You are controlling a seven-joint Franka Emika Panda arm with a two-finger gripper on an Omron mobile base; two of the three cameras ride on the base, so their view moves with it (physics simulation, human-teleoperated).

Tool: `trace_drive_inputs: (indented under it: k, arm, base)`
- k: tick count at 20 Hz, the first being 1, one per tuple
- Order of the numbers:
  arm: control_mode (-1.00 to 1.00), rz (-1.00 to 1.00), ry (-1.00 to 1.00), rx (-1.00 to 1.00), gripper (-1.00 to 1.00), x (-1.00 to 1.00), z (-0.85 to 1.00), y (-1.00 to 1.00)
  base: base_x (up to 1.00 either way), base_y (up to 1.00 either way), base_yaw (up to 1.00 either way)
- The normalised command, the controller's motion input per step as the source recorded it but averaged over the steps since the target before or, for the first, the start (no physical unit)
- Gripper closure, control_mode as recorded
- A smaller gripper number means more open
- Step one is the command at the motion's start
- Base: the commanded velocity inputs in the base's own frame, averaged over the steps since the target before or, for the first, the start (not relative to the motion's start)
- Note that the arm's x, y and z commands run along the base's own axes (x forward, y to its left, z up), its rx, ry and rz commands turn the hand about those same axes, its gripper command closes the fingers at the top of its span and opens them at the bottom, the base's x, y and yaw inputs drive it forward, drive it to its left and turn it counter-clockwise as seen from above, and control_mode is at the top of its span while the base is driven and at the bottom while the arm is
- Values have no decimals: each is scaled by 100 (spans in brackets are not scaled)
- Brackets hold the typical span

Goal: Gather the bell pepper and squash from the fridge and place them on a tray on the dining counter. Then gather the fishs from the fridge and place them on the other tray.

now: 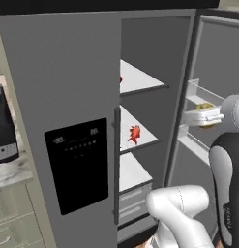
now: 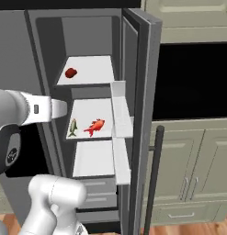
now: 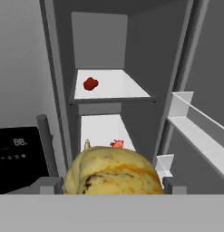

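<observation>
While the fridge stands open, white shelves show.

Yellow squash fills the end effector; red bell pepper lies on the open fridge's upper shelf.

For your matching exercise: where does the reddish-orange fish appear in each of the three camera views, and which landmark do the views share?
Left base view: reddish-orange fish at centre, on the middle shelf.
Right base view: left of centre, same shelf, right of the silvery fish.
Hand view: lower centre, just above the squash.
Shared landmark: bell pepper on the shelf above.
</observation>
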Motion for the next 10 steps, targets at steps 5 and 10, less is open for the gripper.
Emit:
trace_drive_inputs:
  k: [5, 10]
  arm:
    - [100, 0, 0, 0, 100, 0, 0, 0]
    - [100, 0, 0, 0, 100, 0, 0, 0]
  base:
    - [-100, 14, -2]
    - [-87, 45, -13]
